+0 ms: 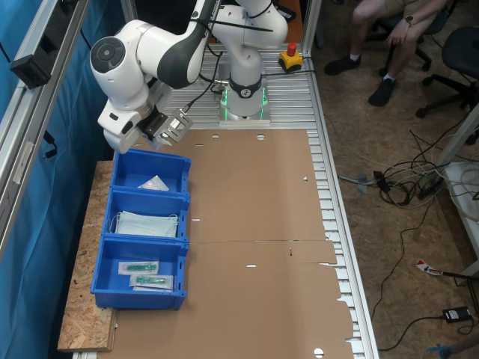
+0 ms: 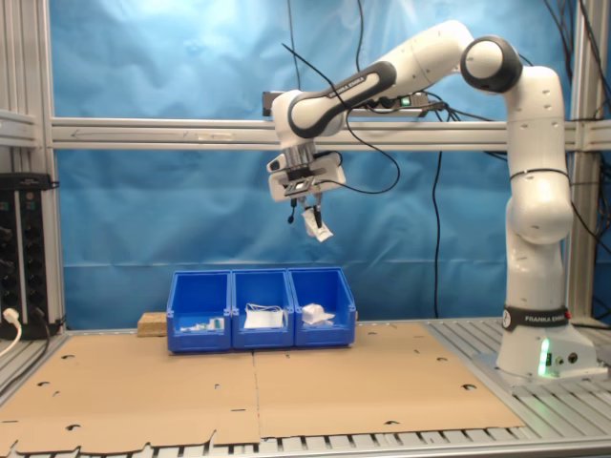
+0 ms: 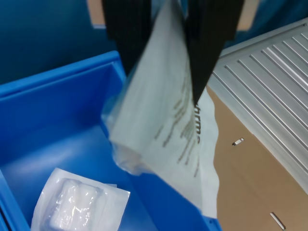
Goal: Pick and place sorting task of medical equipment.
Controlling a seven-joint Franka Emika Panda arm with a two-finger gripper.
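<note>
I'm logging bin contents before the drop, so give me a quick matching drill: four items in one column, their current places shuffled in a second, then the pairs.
Items:
1. printed sachet
2. clear-wrapped sachet
3. face mask
4. needle pouches

Places:
A. middle bin compartment
B. end compartment farthest from the robot base
C. pinched between the fingers, hanging high above the bins
D. lying in the end compartment nearest the robot base

Pairs: 1-C, 2-D, 3-A, 4-B
</note>
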